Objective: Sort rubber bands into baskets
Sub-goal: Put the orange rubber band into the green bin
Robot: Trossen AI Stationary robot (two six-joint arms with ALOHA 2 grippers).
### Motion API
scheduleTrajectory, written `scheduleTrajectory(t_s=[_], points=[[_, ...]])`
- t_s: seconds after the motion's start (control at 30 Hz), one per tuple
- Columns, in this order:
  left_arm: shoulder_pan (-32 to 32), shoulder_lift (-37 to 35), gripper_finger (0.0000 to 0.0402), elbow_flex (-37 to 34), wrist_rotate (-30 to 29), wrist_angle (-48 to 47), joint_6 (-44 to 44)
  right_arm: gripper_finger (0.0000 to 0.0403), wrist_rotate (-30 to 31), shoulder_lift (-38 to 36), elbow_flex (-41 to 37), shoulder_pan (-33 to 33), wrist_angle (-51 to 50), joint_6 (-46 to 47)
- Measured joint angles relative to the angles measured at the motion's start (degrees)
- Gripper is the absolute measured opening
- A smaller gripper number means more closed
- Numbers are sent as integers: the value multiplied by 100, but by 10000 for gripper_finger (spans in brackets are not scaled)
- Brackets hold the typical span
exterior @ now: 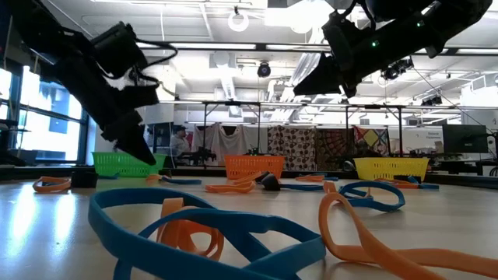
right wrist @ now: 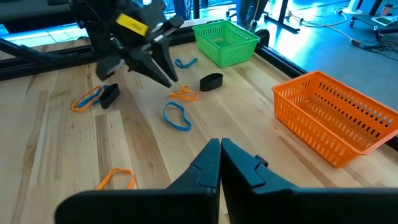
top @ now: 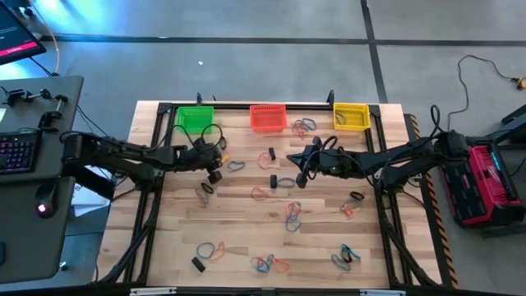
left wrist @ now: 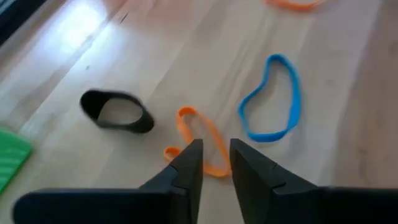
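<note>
Left gripper [left wrist: 216,163], slightly parted and holding nothing, hovers directly above an orange band [left wrist: 200,140] on the bench [left wrist: 155,56]; the narrow gap risks pinching only one strand, or missing altogether.

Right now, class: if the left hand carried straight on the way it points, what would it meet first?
Most likely the orange rubber band lying on the table just past the left hand; depth is uncertain.
</note>
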Motion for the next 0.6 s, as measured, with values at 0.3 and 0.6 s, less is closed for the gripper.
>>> scheduleTrajectory(t_s=[0.3, 0.6], points=[[522, 557, 108, 0, -39, 184, 114, 0, 0, 0, 0, -2, 0, -2], [593, 751, 108, 0, 316, 699, 802, 0, 0, 0, 0, -2, -2, -22]])
